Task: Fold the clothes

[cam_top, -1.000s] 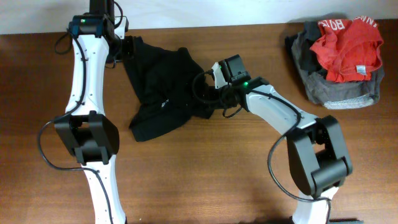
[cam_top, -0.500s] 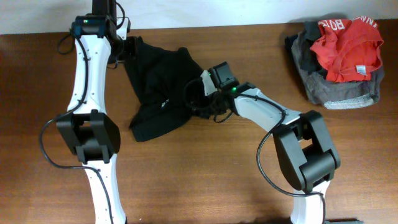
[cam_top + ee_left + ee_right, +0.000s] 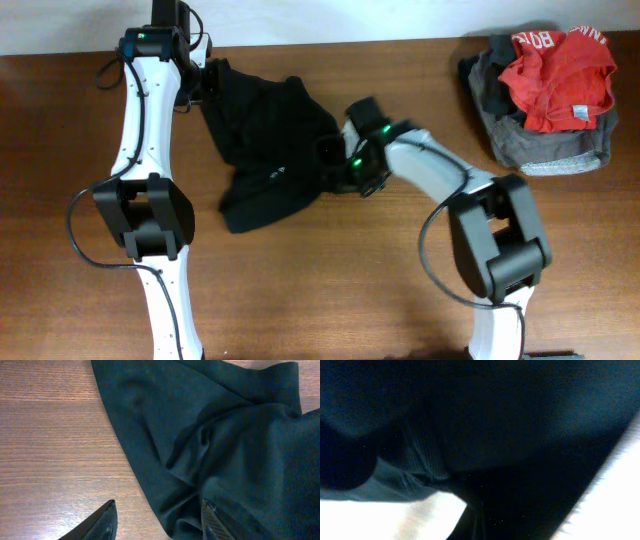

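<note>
Black garment (image 3: 265, 140) rumpled on the table (image 3: 330, 290) between both arms.
Overhead: the left gripper (image 3: 198, 78) is at its far corner and the right gripper (image 3: 335, 160) is clenched on its right edge; the red garment (image 3: 555, 85) and grey garment (image 3: 540, 150) are heaped together at the far right. Left wrist: the claw is released, with the cloth edge between the fingers. Right wrist: blurred black fabric blocks everything.

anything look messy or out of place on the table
The black garment lies crumpled and bunched rather than flat. At the far right, a red garment sits heaped on a grey garment in an untidy pile.
</note>
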Available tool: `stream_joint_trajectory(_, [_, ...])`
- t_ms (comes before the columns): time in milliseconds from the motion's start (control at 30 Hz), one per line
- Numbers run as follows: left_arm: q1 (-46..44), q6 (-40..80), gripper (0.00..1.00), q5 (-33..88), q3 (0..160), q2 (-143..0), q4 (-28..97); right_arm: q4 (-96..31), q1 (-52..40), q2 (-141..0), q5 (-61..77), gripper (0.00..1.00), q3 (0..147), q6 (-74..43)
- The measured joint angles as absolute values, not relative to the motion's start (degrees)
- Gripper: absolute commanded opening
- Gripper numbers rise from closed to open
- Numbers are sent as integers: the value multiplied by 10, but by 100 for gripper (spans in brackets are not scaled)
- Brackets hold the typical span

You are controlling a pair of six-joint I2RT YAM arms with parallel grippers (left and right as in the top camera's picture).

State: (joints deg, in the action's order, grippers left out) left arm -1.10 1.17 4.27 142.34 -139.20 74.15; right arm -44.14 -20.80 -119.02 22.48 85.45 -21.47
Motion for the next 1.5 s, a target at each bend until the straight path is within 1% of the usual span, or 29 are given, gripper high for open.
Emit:
stream_joint_trajectory(167, [-11, 12, 54, 43, 1423, -1392, 741, -582, -117, -1191, 184, 4, 952, -128])
stream_joint_trajectory(367, [-11, 11, 54, 43, 1423, -1392, 733, -654, -23, -1191, 113, 4, 1004, -52])
stream_joint_trajectory(400, [-11, 11, 54, 43, 1423, -1392, 732, -659, -11, -1191, 107, 9, 1005, -44])
stream_joint_trajectory(433, [-11, 11, 54, 43, 1423, -1392, 731, -663, 2, -1191, 101, 23, 1005, -38])
stream_joint_trajectory(467, [-11, 11, 54, 43, 1423, -1392, 730, -668, 16, -1191, 98, 42, 1005, -32])
stream_joint_trajectory(500, [-11, 11, 54, 43, 1423, -1392, 728, -671, 25, -1191, 96, 49, 1005, -29])
stream_joint_trajectory(533, [-11, 11, 54, 43, 1423, -1392, 726, -678, 34, -1191, 97, 54, 1007, -27])
stream_joint_trajectory(567, [-11, 9, 54, 43, 1423, -1392, 723, -684, 42, -1191, 98, 56, 1010, -22])
stream_joint_trajectory(767, [-11, -3, 49, 45, 1423, -1409, 694, -733, 51, -1192, 128, 58, 1068, -7])
stream_joint_trajectory(867, [-11, -10, 45, 45, 1424, -1441, 686, -759, 40, -1192, 142, 63, 1112, 1])
stream_joint_trajectory(1000, [-11, -23, 45, 45, 1423, -1487, 676, -766, 17, -1192, 150, 68, 1144, 6])
stream_joint_trajectory(1167, [-11, -35, 45, 45, 1423, -1524, 665, -765, -16, -1192, 154, 68, 1148, 7])
stream_joint_trajectory(1267, [-11, -40, 27, 45, 1423, -1526, 662, -765, -31, -1192, 156, 68, 1148, 7])
stream_joint_trajectory(1300, [-11, -38, 24, 45, 1423, -1526, 662, -765, -32, -1192, 156, 68, 1148, 7])
stream_joint_trajectory(1333, [-11, -41, 18, 45, 1423, -1526, 665, -765, -33, -1192, 156, 68, 1148, 8])
stream_joint_trajectory(1400, [-11, -42, 6, 45, 1424, -1526, 686, -765, -34, -1192, 157, 68, 1148, 7])
stream_joint_trajectory(1433, [-11, -43, 4, 44, 1424, -1526, 704, -765, -34, -1192, 157, 68, 1148, 7])
stream_joint_trajectory(1500, [-11, -39, 2, 45, 1423, -1526, 743, -765, -34, -1192, 157, 68, 1148, 7])
